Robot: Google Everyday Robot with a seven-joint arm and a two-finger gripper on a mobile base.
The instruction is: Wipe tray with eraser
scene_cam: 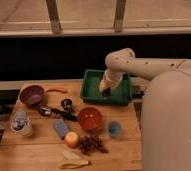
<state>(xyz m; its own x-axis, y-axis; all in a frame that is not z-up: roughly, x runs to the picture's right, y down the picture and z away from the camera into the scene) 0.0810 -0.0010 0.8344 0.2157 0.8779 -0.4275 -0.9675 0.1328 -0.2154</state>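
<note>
The green tray [92,86] sits at the back right of the wooden table. My gripper [106,91] points down into the tray near its front middle, at the end of the white arm [139,64] that reaches in from the right. A dark shape at the gripper's tip may be the black eraser [106,92]; I cannot tell whether it touches the tray floor.
An orange-red bowl [89,119] stands in front of the tray. A purple bowl [32,94], a light blue block [61,128], a blue cup [114,129], an apple [71,139], grapes [91,145], a banana [73,162] and a dark utensil [54,112] lie on the table [34,150].
</note>
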